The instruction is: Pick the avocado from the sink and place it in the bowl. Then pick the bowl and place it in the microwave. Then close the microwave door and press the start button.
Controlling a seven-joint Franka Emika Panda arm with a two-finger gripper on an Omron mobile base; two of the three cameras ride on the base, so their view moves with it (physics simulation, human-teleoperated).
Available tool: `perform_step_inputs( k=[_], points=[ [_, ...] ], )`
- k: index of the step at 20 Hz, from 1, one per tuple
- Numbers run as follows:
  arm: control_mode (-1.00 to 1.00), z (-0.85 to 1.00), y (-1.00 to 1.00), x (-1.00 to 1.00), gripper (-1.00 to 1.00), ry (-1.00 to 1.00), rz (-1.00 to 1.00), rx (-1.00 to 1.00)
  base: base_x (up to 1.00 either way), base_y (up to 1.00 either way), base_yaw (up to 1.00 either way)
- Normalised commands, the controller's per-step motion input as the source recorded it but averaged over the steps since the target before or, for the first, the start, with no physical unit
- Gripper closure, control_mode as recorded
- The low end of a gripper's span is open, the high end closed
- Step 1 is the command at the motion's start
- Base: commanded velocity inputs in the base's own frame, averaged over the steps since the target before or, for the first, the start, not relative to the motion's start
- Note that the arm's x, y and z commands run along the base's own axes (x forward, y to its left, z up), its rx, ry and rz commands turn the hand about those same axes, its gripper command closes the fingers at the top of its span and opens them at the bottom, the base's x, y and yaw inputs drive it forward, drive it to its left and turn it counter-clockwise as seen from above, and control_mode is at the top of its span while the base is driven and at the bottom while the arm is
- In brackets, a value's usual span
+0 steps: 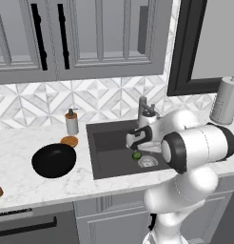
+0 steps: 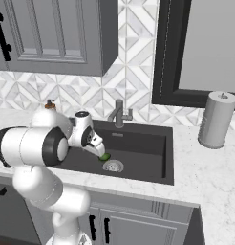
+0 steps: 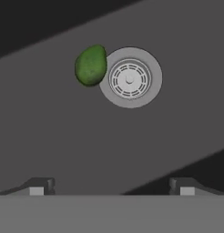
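Hand view: avocado (image 3: 90,65) beside unlabelled drain (image 3: 129,78)

2 base views flank sink (image 1: 109,138) — hand view overhead.

Finishes: matt dark sink, glossy bowl, veined stone table

Sink (image 1: 109,157) basin looks matt dark grey, smooth; drain (image 3: 130,78) & faucet (image 2: 119,113) brushed grey metal. Avocado (image 3: 90,65) matt green, slightly pebbled skin. Bowl (image 1: 54,160) glossy black w/ soft highlights. Table (image 1: 24,143) white marble-look, grey veins, smooth. Backsplash (image 1: 52,102) geometric grey-white tile. Cabinet doors (image 1: 90,33) matt grey paint. Paper towel roll (image 2: 215,119) matt pale grey.
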Motion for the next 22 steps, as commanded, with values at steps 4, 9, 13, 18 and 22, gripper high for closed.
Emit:
perform_step_inputs(
  k=[4, 9, 13, 18, 22],
  points=[
    [-1.00, -0.24, -0.02, 0.41, -1.00, 0.00, 0.04, -0.04, 0.00, 0.00, 0.00],
    [-1.00, -0.38, -0.01, 0.45, -1.00, 0.00, 0.07, -0.03, 0.00, 0.00, 0.00],
    [-1.00, -0.42, -0.04, 0.42, -1.00, 0.00, 0.07, 0.00, 0.00, 0.00, 0.00],
    [-1.00, -0.40, -0.23, 0.38, -1.00, 0.00, 0.10, 0.00, 0.00, 0.00, 0.00],
    [-1.00, -0.32, -0.14, 0.38, -1.00, 0.00, 0.09, 0.00, 0.00, 0.00, 0.00]
  ],
)
